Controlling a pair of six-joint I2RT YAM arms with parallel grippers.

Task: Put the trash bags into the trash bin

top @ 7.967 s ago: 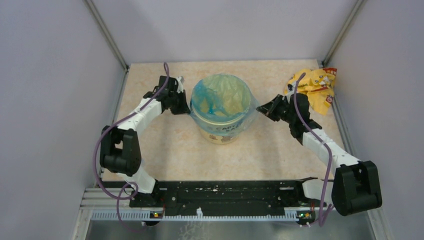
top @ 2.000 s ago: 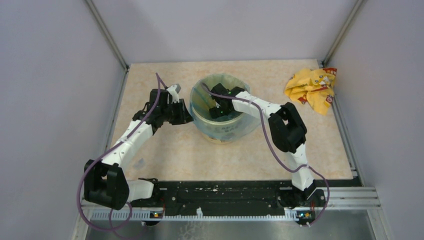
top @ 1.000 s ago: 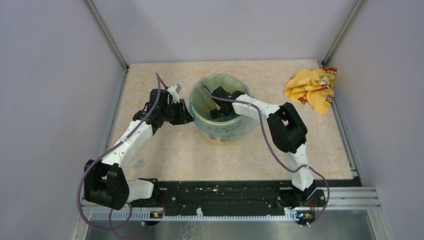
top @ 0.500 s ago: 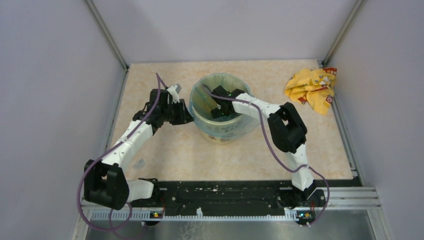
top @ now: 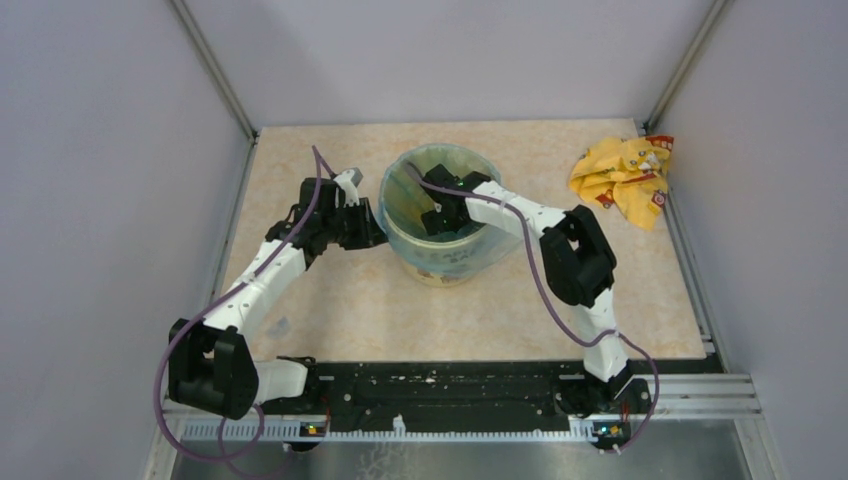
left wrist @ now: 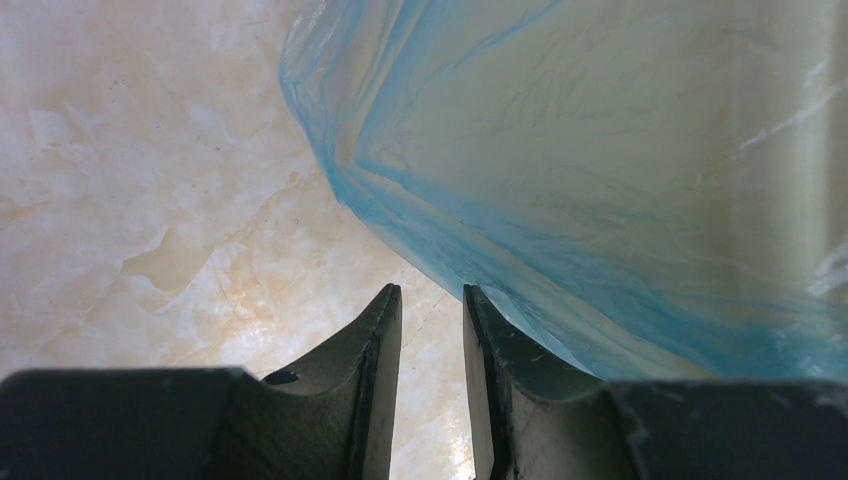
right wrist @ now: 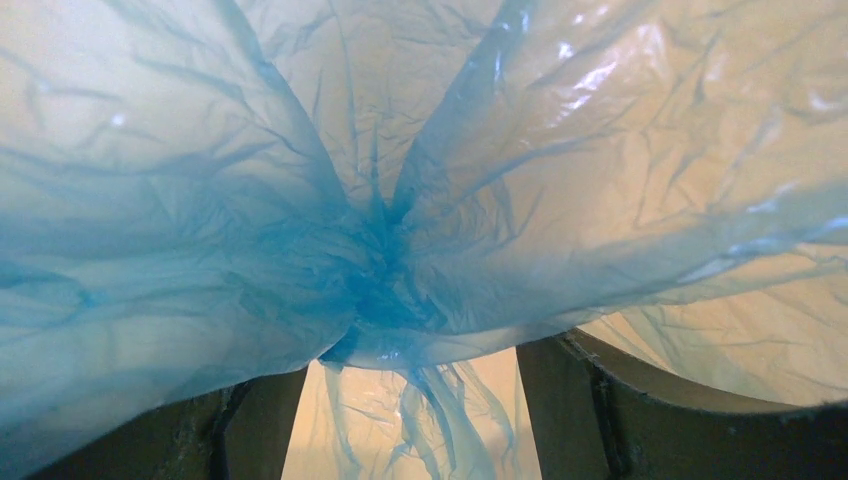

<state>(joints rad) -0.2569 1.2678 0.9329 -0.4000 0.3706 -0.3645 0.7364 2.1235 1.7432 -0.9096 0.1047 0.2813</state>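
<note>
The pale yellow trash bin (top: 452, 262) stands mid-table, lined with the translucent blue trash bag (top: 408, 196), whose edge drapes over the rim. My right gripper (top: 441, 217) is down inside the bin. In the right wrist view it (right wrist: 410, 372) stands open, with the bag's bunched film (right wrist: 380, 250) lying over both fingertips and strands hanging between them. My left gripper (top: 367, 226) sits outside the bin's left wall. In the left wrist view it (left wrist: 432, 292) is open by a narrow gap showing only table, its right finger against the bag film (left wrist: 600, 150) on the bin's side.
A crumpled yellow-and-red wrapper (top: 622, 180) lies at the back right corner by the wall. Grey walls close in the marble table (top: 340, 300) on three sides. The black rail (top: 440, 385) with the arm bases runs along the near edge.
My right gripper has moved from outside the rim down into the bin, pressing the bag film. The left arm has moved a little, and both grippers have opened.
</note>
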